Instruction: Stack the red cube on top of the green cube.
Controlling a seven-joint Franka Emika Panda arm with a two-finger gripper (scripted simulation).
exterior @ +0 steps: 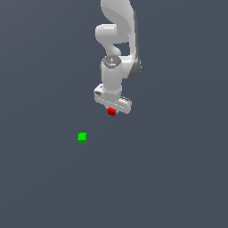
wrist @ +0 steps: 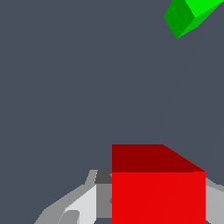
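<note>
The white arm [exterior: 116,40] reaches down over the dark grey desk [exterior: 178,178], and its tool [exterior: 111,110] is closed on the red cube [exterior: 111,111], which shows just under the tool's body in the exterior view. In the wrist view the red cube [wrist: 158,188] fills the near part of the picture, with a pale grey finger [wrist: 83,203] pressed against one side of it and another grey part just showing at the opposite side. The green cube [exterior: 82,137] sits alone on the desk, well apart from the tool, off toward the exterior view's left and nearer that camera. From the wrist camera the green cube [wrist: 190,15] appears far out ahead of the held cube, partly cut by the picture's edge.
</note>
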